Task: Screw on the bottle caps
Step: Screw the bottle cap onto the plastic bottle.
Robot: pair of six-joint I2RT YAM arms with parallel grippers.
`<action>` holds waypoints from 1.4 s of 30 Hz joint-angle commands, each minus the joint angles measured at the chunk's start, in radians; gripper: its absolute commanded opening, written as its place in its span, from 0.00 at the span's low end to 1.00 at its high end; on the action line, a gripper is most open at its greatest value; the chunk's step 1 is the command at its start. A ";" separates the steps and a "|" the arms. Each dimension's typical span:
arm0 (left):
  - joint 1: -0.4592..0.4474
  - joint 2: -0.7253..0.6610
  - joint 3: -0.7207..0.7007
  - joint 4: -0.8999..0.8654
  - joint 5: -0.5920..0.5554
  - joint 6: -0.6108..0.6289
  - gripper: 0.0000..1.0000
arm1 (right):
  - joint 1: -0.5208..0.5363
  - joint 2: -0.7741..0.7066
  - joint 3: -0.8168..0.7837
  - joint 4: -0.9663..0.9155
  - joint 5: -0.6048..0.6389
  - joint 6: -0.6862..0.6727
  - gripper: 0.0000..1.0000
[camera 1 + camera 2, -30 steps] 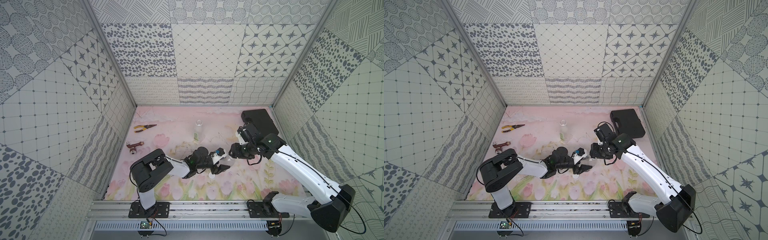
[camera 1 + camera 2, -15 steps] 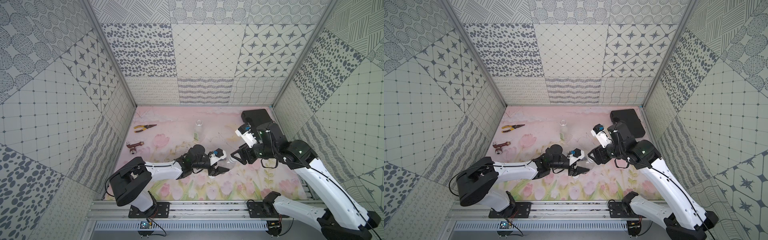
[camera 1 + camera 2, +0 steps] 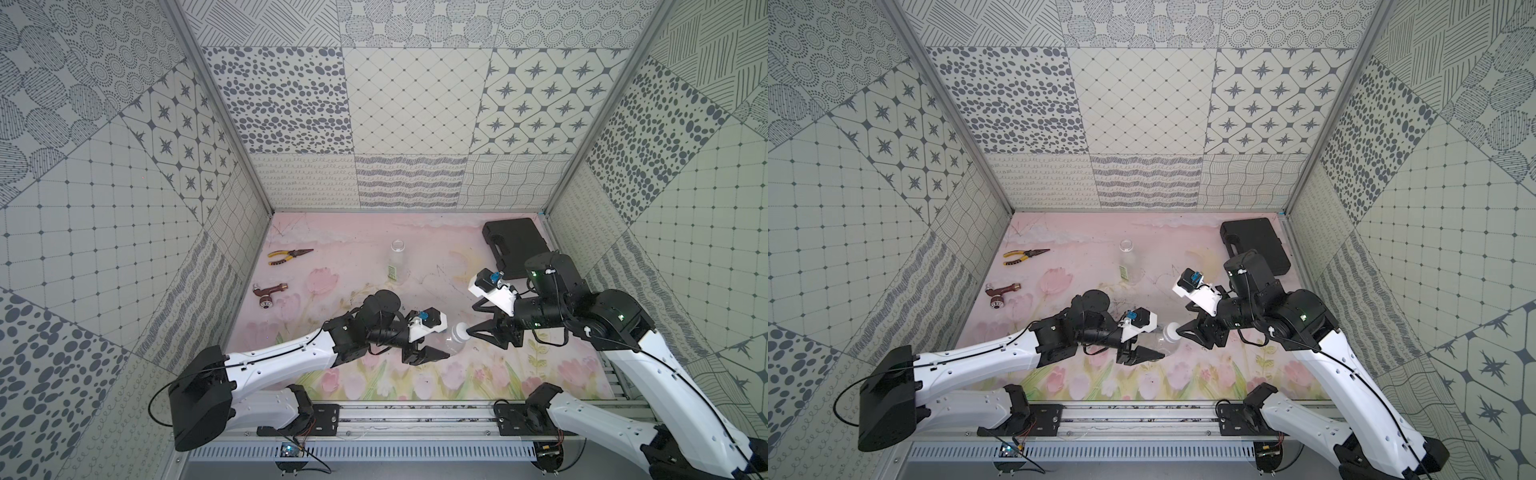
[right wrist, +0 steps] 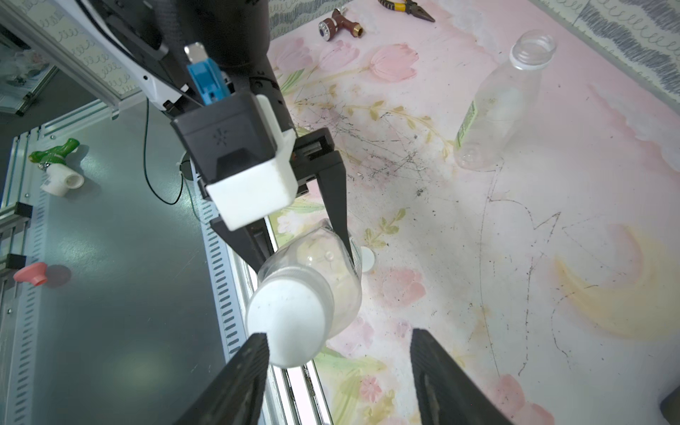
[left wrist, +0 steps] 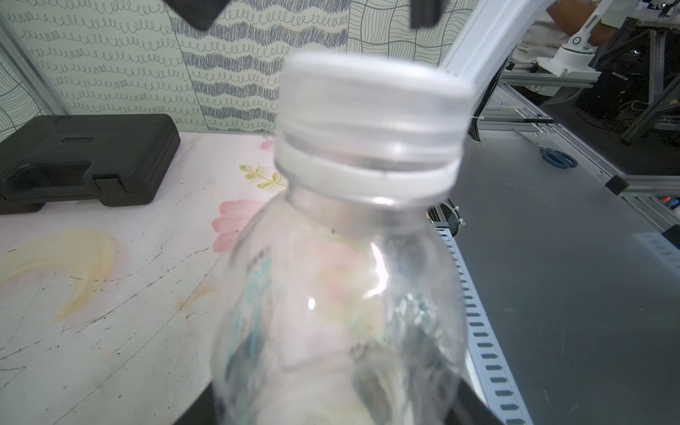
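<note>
Right fingers (image 4: 239,379): open, set either side of the bottle's capped end; one finger sits at the cap's rim, the other stands well apart from it.
Fitted cap (image 5: 371,95): white, on the mouth of the shorter bottle. Thread shows between its skirt and the white ring below, so I judge it only part-way down. It looks slightly cocked in the left wrist view.
Shorter bottle (image 4: 331,272): clear, with a blue-white label, held up off the surface (image 3: 353,257) near the front rail, lying close to level with its neck towards the right arm.
Left fingers (image 4: 336,206): closed on the body of the shorter bottle, just behind its shoulder.
Step in hand: regrasping the fitted cap for another tightening turn, as I read it.
Doing it well: centre the right fingers so both pads meet the ribbed skirt together, close squarely, then turn about the bottle's own axis. If the cap is cocked, back it off a little to seat the thread first.
Handling: the thin clear wall will probably flex, so the left grip should be firm but not crushing.
Loose cap (image 4: 367,259): lies flat on the surface just beyond the held bottle, partly hidden by it.
Taller bottle (image 3: 396,266): upright with its mouth open, farther back at mid-surface, well apart from both arms.
Far side: a brown tap fitting (image 3: 268,291), pliers (image 3: 289,256) and a black case (image 3: 515,245), none involved.
</note>
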 commanded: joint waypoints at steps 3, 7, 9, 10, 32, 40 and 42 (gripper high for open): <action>-0.010 -0.037 0.025 -0.163 -0.013 0.043 0.54 | 0.062 -0.029 0.021 -0.012 -0.037 -0.096 0.65; -0.010 -0.037 0.028 -0.168 -0.012 0.040 0.54 | 0.130 -0.050 -0.001 0.036 0.053 -0.096 0.66; -0.012 -0.037 0.029 -0.171 -0.012 0.039 0.54 | 0.157 -0.037 -0.005 0.051 0.100 -0.096 0.65; -0.011 -0.038 0.028 -0.171 -0.011 0.039 0.54 | 0.170 -0.029 -0.005 0.059 0.124 -0.091 0.64; -0.012 -0.034 0.027 -0.168 -0.027 0.049 0.53 | 0.248 0.060 -0.034 0.045 0.162 -0.108 0.59; -0.012 -0.035 0.027 -0.167 -0.037 0.049 0.53 | 0.255 0.069 -0.041 0.044 0.154 -0.096 0.55; -0.012 -0.036 0.027 -0.168 -0.042 0.048 0.53 | 0.262 0.066 -0.045 0.043 0.148 -0.095 0.55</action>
